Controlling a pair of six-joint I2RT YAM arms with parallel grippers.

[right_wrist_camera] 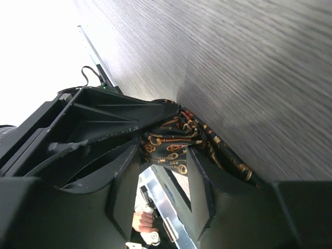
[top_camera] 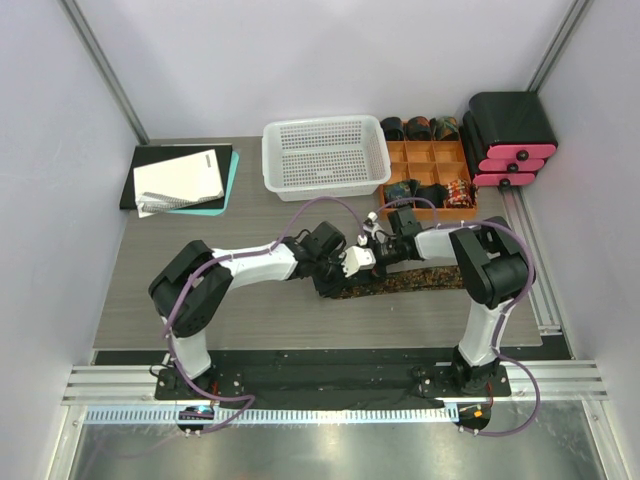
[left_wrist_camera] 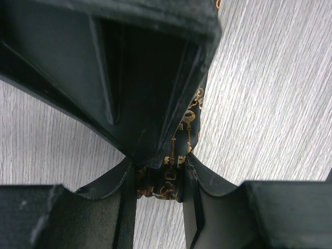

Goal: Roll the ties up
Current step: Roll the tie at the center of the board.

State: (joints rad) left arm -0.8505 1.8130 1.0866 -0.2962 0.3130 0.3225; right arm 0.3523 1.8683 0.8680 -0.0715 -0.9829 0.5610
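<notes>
A dark tie (top_camera: 420, 278) with a brown-gold key pattern lies flat along the table in front of the right arm, and its left end is bunched up. My left gripper (top_camera: 352, 262) and right gripper (top_camera: 385, 248) meet at that bunched end. In the left wrist view the left gripper (left_wrist_camera: 158, 179) is shut on a fold of the tie (left_wrist_camera: 174, 182), with the other gripper's dark body close above. In the right wrist view the right gripper (right_wrist_camera: 166, 155) is closing on the bunched tie (right_wrist_camera: 171, 148), and the rest of the tie trails right along the table.
A white mesh basket (top_camera: 325, 155) stands at the back centre. An orange compartment tray (top_camera: 440, 152) holding several rolled ties is to its right, then a black and pink box (top_camera: 510, 135). A white notebook on a black folder (top_camera: 180, 178) lies at the back left.
</notes>
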